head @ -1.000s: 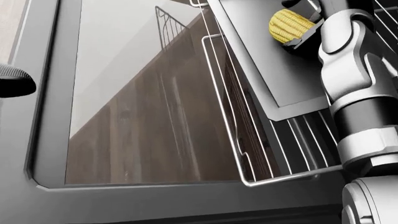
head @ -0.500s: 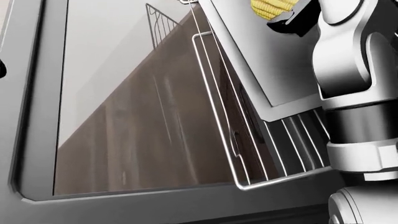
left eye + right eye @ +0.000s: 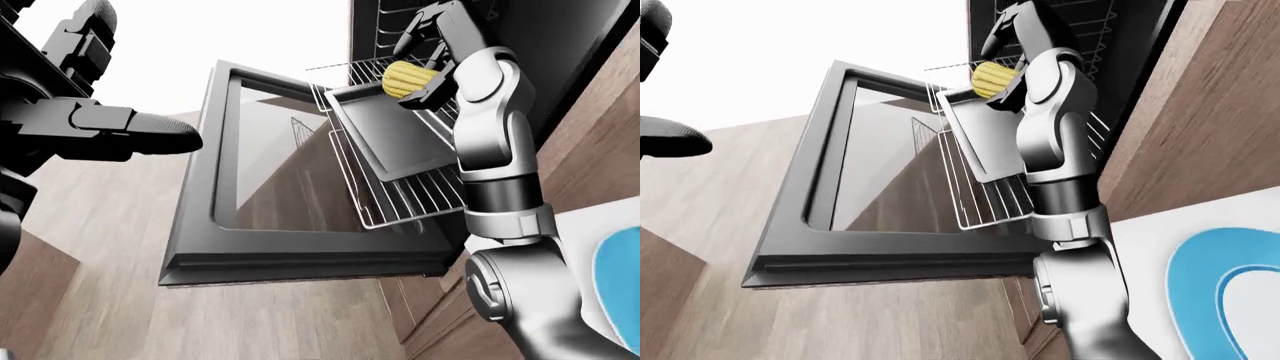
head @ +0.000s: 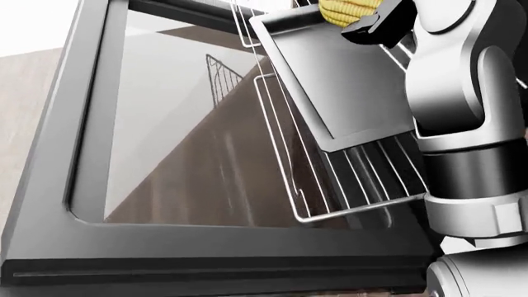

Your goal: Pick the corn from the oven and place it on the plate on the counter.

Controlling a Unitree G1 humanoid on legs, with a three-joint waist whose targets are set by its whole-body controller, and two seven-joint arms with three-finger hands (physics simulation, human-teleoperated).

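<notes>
The right hand [image 3: 418,71] has its dark fingers closed round the yellow ribbed corn cob [image 3: 403,78] just above the grey oven tray [image 3: 390,135], so carrying it to the blue plate [image 3: 1225,292] remains.

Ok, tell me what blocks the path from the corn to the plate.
Nothing visible does. The right robot hand is at the corn above the tray on the pulled-out rack; the plate lies on the counter, lower right.

Oven door [image 3: 300,255] has a dark satin frame with glossy glass, the rack [image 3: 410,199] is shiny wire, tray [image 3: 395,139] smooth matt grey metal, and the cabinets [image 3: 1200,97] brown woodgrain.
</notes>
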